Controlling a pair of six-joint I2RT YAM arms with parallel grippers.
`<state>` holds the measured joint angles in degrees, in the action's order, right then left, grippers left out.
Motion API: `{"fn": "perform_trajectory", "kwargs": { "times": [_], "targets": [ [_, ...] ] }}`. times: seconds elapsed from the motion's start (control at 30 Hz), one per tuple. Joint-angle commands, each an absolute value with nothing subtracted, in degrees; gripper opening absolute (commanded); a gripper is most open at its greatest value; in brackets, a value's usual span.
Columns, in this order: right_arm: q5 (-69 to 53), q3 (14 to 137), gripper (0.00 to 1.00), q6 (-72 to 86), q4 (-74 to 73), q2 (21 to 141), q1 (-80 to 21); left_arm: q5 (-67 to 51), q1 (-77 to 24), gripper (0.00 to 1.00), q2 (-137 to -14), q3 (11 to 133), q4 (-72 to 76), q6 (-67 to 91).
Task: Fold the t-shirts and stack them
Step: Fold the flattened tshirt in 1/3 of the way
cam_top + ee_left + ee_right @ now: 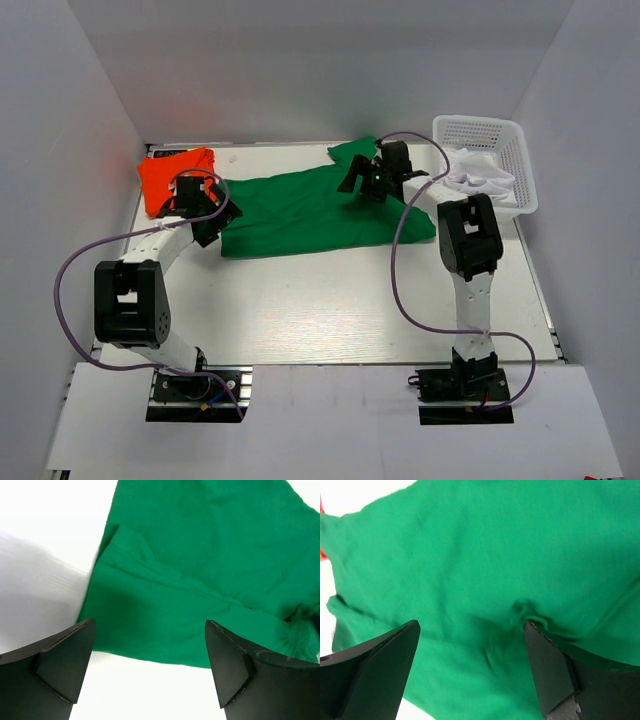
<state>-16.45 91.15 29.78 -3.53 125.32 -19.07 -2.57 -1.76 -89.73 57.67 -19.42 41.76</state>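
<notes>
on the white table (330,310) the green t-shirt (300,215) lies spread across the middle, and the orange-red t-shirt (165,175) sits by its far-left end. the left gripper (205,222) hangs over the green shirt's left edge and the right gripper (365,182) over its far-right part, both with jaws wide apart and empty.

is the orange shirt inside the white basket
No, the orange-red t-shirt lies on the table at far left, apart from the basket at far right.

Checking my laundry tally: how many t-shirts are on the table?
2. The green t-shirt lies spread across the middle of the table; the orange-red t-shirt lies at its far-left corner. The white contents of the basket could hide more.
</notes>
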Motion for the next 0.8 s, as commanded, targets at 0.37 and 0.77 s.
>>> {"fn": "perform_trajectory", "kwargs": {
  "times": [0.37,0.77],
  "targets": [
    [6.39,97.09,0.9,17.76,-4.69,121.52,-21.27,-5.07,-2.64,1.0,-86.04,57.74,-16.81,39.64],
    [8.8,78.23,0.9,18.1,-6.59,111.01,-15.92,-16.87,-3.69,1.0,-100.27,60.99,-8.35,40.78]
  ]
}}
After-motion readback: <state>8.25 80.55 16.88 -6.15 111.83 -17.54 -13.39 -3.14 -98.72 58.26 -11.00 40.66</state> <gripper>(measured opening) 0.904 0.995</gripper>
